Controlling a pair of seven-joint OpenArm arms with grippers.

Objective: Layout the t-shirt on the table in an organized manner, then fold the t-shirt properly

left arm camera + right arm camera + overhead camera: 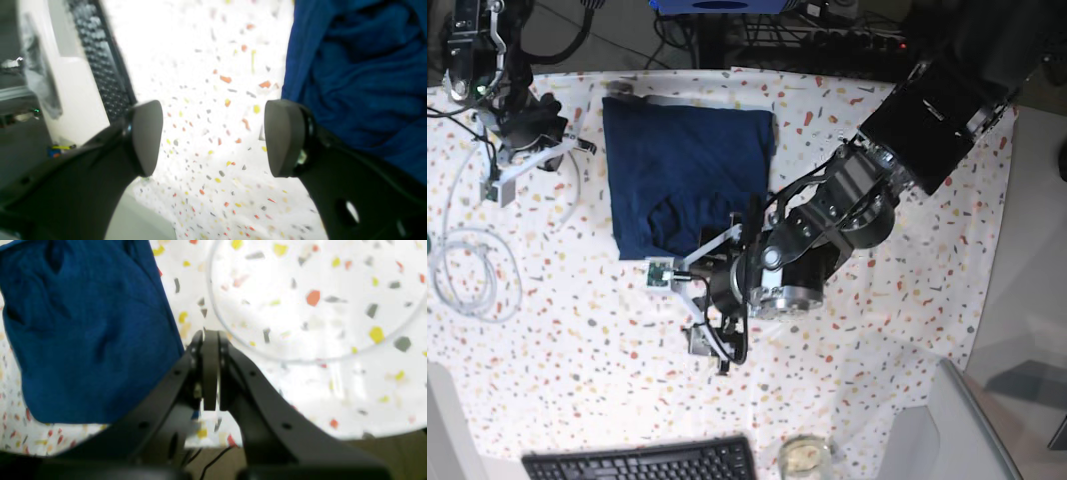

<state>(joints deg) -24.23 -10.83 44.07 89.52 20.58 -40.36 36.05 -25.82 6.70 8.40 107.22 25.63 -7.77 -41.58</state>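
Lying folded-over on speckled white terrazzo-cloth bench (907,330): soft limp navy blue fabric t-shirt (687,175). Left claw (213,138) apart, empty beside hem. Right claw (210,370) together, empty. Pinch corners, drags easily.

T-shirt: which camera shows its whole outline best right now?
The base view: the t-shirt lies there folded into a rough rectangle on the table, with only the lower right part hidden by an arm. The left wrist view shows only rumpled blue fabric at its right edge; the right wrist view shows a large part of the t-shirt at left.
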